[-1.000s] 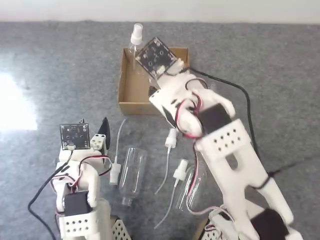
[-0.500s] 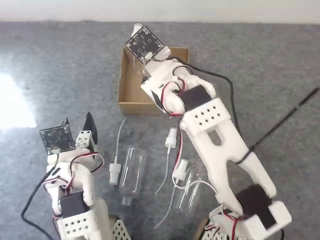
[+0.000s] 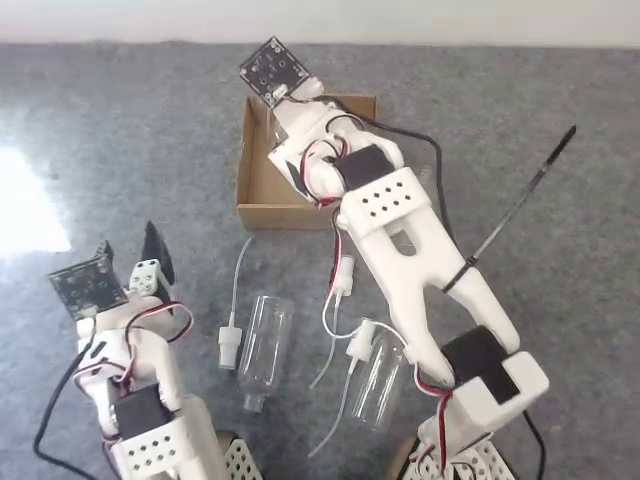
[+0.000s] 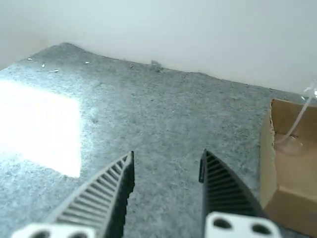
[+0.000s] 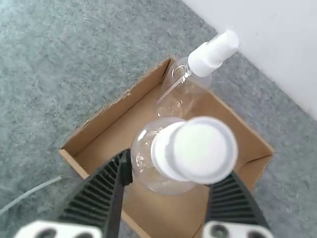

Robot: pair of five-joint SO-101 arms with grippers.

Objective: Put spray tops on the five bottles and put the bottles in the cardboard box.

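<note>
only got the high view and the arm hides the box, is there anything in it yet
observer: yes, a topped bottle stands in a corner of the box.
operator: is the right gripper holding anything
observer: the right gripper grips a second topped bottle over the box.
operator: and the left one
observer: the left gripper is open with nothing between its fingers, over bare carpet.

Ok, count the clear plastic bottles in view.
4. Two lie on the grey carpet: left bottle, right bottle. One upright in the brown cardboard box: far bottle. One held over the box: gripped bottle. The arm may hide another.
</note>
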